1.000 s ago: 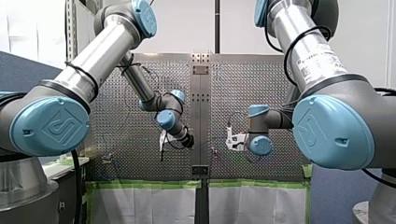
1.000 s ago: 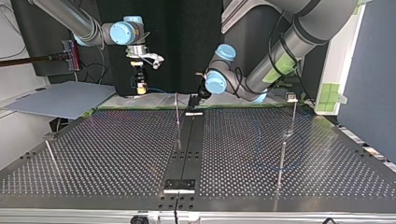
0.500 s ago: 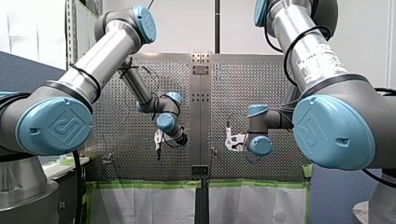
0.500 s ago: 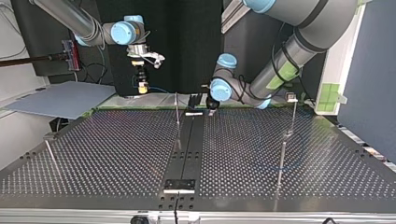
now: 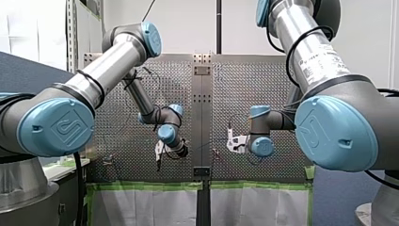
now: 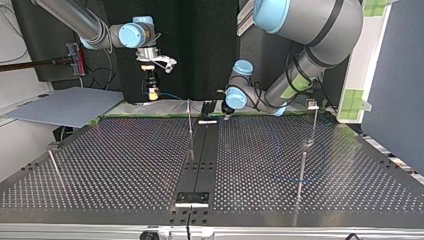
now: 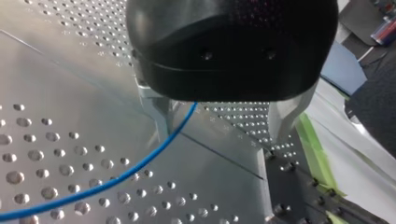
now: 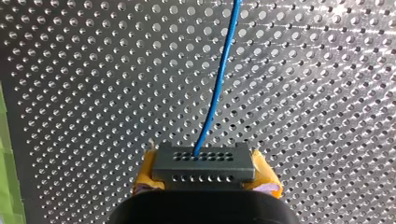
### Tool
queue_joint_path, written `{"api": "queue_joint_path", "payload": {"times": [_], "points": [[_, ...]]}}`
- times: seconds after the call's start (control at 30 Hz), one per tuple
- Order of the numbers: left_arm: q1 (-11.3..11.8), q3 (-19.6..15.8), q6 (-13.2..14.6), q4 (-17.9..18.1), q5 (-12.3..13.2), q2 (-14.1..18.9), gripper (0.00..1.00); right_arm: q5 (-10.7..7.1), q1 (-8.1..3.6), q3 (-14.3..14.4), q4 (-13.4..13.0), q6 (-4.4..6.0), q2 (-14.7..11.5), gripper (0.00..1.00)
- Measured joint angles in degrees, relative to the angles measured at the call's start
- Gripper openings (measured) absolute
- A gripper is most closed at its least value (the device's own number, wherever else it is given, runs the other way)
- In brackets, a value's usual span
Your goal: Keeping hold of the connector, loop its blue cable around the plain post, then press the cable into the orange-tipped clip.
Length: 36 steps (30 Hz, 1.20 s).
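My right gripper [image 8: 205,173] is shut on a black connector [image 8: 204,161], yellow pads [image 8: 145,173] on both sides of it. The blue cable [image 8: 219,79] leaves the connector and runs ahead over the perforated plate. In the top view this gripper [image 6: 152,93] hangs above the table's far edge. My left gripper [image 7: 222,116] is open, low over the plate, and the blue cable [image 7: 140,161] passes between its metal fingers [image 7: 159,112], close to one of them. In the top view it [image 6: 226,114] sits at the far edge, near the centre rail. No orange tip can be made out.
Thin metal posts stand on the perforated table [image 6: 125,165]: one by the centre rail [image 6: 190,120], two at the top view's right [image 6: 302,170] [image 6: 315,122], one at its left [image 6: 54,165]. Green tape [image 7: 313,144] lines the table's edge.
My left arm has dropped lower, its gripper now close over the plate. The right arm and the connector have stayed put.
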Motion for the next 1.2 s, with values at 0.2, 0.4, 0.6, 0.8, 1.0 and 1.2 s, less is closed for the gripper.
{"api": "queue_joint_path", "payload": {"times": [0.2, 0.4, 0.6, 0.8, 1.0, 1.2], "points": [[0.24, 0.02, -1.4, 2.66, 1.03, -0.1, 1.0, -0.09, 0.02, 0.0, 0.25, -0.19, -0.01, 0.0], [-0.65, 0.0, -2.59, 4.69, 2.52, -0.14, 1.0, -0.77, 0.06, 0.0, 0.27, -0.26, -0.01, 0.0], [-1.99, -0.92, -2.28, 4.82, 2.67, -0.16, 1.0, -2.33, 0.07, 0.0, 0.26, -0.27, -0.02, 0.0], [-2.79, -1.36, -3.27, 4.97, 5.01, -0.16, 1.0, -4.39, -0.04, -0.04, 0.2, -0.06, -0.03, 0.0], [-3.08, -1.9, -5.19, 4.6, 8.41, -0.16, 1.0, -4.94, -0.07, -0.08, 0.31, -0.01, -0.02, 0.0], [-2.56, -2.97, -6.9, 5.43, 11.63, -0.1, 1.0, -6.08, -0.27, -0.34, 0.16, 0.18, -0.02, 0.0]]}}
